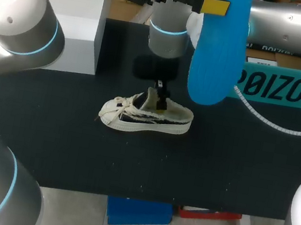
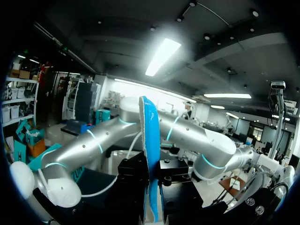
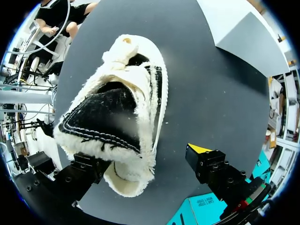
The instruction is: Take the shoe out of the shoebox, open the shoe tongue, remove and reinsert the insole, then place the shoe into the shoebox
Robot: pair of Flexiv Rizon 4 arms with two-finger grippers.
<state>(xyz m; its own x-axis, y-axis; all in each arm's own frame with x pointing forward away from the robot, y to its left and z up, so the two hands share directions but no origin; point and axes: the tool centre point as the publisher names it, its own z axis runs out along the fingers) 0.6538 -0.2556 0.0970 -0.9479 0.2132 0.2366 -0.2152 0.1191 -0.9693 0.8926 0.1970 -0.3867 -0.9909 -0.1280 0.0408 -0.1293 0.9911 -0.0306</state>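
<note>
The left hand (image 1: 215, 6) is up high, pinched on the blue insole (image 1: 217, 60); the insole hangs with its long way up and down, round end pointing at the desk (image 1: 216, 171); the shoe (image 1: 147, 116) lies on the desk below, toe left, heel right; the right hand (image 1: 162, 93) stands wide at the shoe's mouth, one finger hidden by the shoe, the other just beside it; I think the insole must come down and tip flat to line up with the shoe.
</note>
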